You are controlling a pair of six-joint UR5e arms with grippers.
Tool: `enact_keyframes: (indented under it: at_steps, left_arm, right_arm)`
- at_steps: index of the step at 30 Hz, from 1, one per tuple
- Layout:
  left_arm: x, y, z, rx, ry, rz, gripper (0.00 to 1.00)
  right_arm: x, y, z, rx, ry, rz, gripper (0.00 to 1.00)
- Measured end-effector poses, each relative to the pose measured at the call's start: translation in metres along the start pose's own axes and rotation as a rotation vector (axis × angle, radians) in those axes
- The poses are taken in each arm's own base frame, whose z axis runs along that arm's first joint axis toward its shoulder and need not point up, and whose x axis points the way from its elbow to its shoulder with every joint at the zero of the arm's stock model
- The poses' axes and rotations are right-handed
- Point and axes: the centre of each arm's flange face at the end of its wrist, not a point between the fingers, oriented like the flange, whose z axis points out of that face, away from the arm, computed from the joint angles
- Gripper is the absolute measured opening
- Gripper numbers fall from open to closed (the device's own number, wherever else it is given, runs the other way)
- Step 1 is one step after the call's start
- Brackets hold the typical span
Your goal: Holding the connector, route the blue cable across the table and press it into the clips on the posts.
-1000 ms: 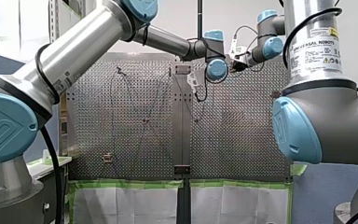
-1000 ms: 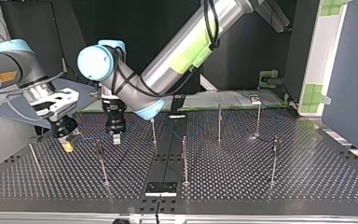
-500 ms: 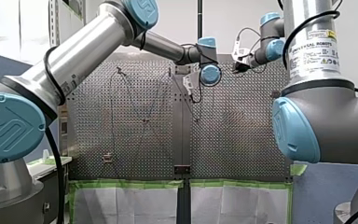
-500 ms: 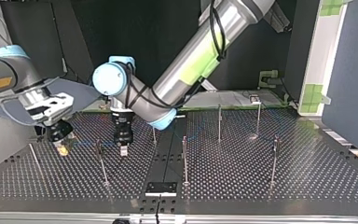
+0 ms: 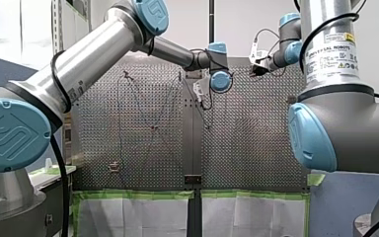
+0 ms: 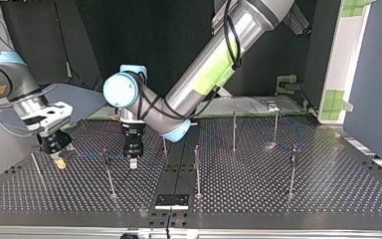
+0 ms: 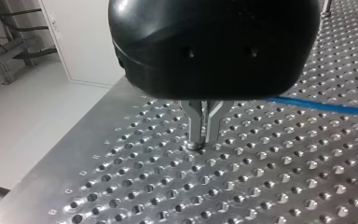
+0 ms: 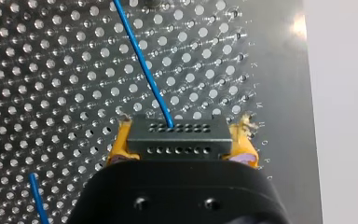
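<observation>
- Since a second ago, my right gripper has slid toward the top view's left and sunk lower over the table. My left gripper has moved the other way, toward that view's middle and nearer the camera.
- On my right wrist view, the yellow pads are clamped on either side of the connector, a dark block with rows of small holes. It sits square between them.
- From the connector's front face the blue cable runs straight ahead of the gripper over the perforated plate. A second short stretch of blue shows beside the gripper body.
- On my left wrist view, the metal fingers are pressed together with nothing visible between them, tips pointing down at the plate or just above it. I cannot tell whether they touch.
- Blue cable hangs above the plate off to one side of those fingers, apart from them.
- In the top view a thin blue line runs from my right gripper toward the nearest post, which stands between my two grippers.
- More posts stand upright across the middle and the top view's right. Their clips are too small for me to tell whether the cable sits in any.
</observation>
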Motion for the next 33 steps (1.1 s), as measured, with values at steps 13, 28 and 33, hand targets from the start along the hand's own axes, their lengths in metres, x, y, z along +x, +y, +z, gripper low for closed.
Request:
enact_keyframes:
  at_steps: [13,28,33]
  left_arm:
    - [0.003,-0.005,-0.005,0.026,0.022,-0.003,1.0]
    - [0.005,-0.007,-0.017,0.051,0.102,0.035,1.0]
    - [-0.002,-0.011,-0.028,0.053,0.132,0.018,1.0]
  right_arm:
    - [0.0,0.004,0.0,-0.005,0.003,-0.002,0.0]
    - [-0.001,0.005,0.0,-0.006,0.0,-0.002,0.0]
    - [-0.001,0.005,0.0,-0.005,0.0,-0.002,0.0]
